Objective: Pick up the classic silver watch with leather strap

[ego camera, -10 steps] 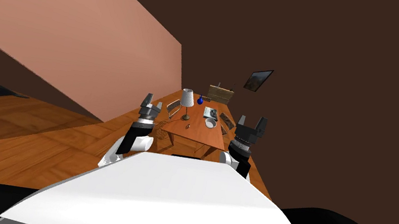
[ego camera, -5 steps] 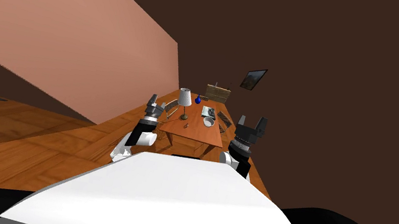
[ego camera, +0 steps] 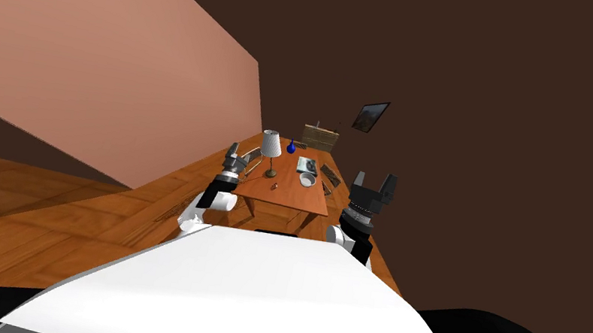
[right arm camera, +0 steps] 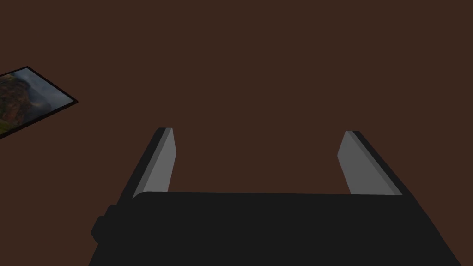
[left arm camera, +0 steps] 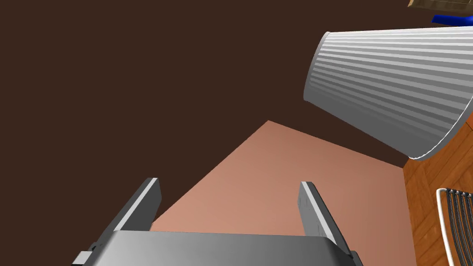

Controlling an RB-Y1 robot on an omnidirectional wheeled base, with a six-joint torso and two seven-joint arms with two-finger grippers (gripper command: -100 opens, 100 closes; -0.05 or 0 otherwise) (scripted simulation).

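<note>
While our open left claw [ego camera: 240, 157] hangs nearest, the tiny brownish watch [ego camera: 274, 186] lies below it, rightward, on the brown wooden table [ego camera: 293, 196].

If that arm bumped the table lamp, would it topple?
Probably: the lamp carries a broad shade on a thin stem over a small base, so it looks top-heavy. The shade seems light, perhaps easily dented. The left gripper hangs near it.

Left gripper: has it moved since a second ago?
Yes. The left gripper has reached forward, closing the gap to the lamp on the table.
</note>
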